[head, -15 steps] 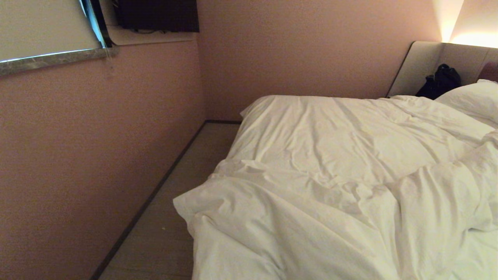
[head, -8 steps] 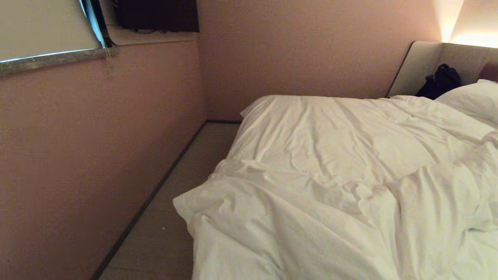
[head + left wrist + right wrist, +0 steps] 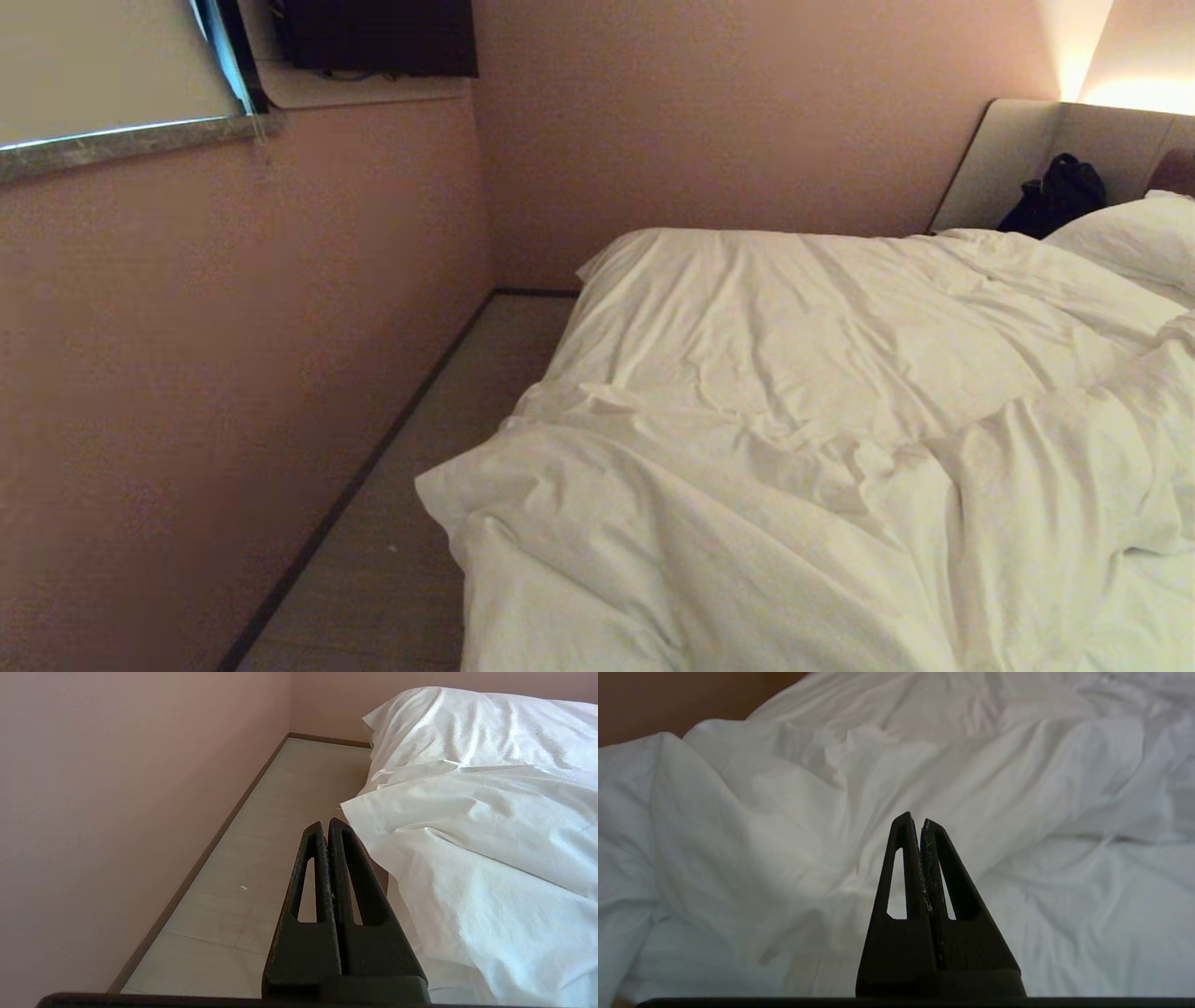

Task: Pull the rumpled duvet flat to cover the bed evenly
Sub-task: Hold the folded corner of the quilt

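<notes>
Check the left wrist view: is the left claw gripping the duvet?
No, the left claw is shut on nothing, over the floor beside the duvet.

No change can be made out in the head view between the earlier pictures and now. The duvet (image 3: 794,420) shows the same folds and creases across the right half of the frame, and the framing matches too.

- A bedroom, perhaps a hotel room.
- A bed (image 3: 597,280) with a rumpled white duvet (image 3: 794,420) and pillow (image 3: 1134,238).
- Padded headboard (image 3: 1018,159) lit by warm light.
- Pink walls (image 3: 233,373), a dark screen (image 3: 378,35) mounted high.
</notes>
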`<state>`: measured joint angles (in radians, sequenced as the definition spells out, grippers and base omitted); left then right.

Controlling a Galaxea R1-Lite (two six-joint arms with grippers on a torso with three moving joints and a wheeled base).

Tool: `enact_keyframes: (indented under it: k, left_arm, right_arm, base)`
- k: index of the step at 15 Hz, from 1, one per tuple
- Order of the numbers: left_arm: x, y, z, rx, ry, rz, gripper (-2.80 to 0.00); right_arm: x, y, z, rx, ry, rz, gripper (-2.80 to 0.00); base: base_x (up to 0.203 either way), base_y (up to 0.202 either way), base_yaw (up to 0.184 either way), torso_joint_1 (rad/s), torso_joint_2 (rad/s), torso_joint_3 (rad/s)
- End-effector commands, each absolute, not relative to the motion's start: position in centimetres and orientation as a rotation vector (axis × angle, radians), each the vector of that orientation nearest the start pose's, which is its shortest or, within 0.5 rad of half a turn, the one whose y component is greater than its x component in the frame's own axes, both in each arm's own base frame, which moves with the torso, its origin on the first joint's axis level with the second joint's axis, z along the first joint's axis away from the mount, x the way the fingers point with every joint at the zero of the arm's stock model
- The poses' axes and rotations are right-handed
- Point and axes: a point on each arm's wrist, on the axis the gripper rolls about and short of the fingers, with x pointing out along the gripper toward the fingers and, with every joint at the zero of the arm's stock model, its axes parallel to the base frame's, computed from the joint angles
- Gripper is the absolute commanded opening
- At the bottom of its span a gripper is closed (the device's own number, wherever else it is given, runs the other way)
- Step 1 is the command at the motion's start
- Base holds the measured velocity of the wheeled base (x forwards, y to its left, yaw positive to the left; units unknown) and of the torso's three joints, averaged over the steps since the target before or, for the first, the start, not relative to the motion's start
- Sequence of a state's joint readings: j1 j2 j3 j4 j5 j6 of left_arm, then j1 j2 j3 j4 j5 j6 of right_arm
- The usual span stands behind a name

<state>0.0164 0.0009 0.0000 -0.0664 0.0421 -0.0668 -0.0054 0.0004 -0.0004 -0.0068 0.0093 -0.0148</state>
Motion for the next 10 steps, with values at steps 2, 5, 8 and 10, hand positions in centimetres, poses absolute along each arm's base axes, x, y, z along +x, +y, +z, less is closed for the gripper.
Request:
enact_keyframes:
  k: [2,5,8,10]
  left_arm:
    - [-2.29,0.06,8.24,-0.068,-0.068,0.058,-2.80]
    - [-2.29,0.06,8.24,-0.068,-0.068,0.058,-2.80]
    - [-2.29,0.06,8.24,-0.068,-0.068,0.058,-2.80]
    - [-2.29,0.06,8.23,-0.070,-0.066,0.058,-2.80]
  right_arm:
    - [-2.28,0.03,7.56,-0.011,-0.002,0.001,-2.80]
    - [-2.28,0.03,7.56,-0.011,-0.002,0.000,-2.80]
    - [-2.28,0.03,7.56,-0.011,-0.002,0.000,-2.80]
    - [-2.28,0.03,7.56,-0.011,-0.002,0.000,-2.80]
  base:
    - [0.000,0.000,0.000,0.000,0.00,0.000]
    - [0.000,0.000,0.000,0.000,0.00,0.000]
    - [0.000,0.000,0.000,0.000,0.00,0.000]
    - [0.000,0.000,0.000,0.000,0.00,0.000]
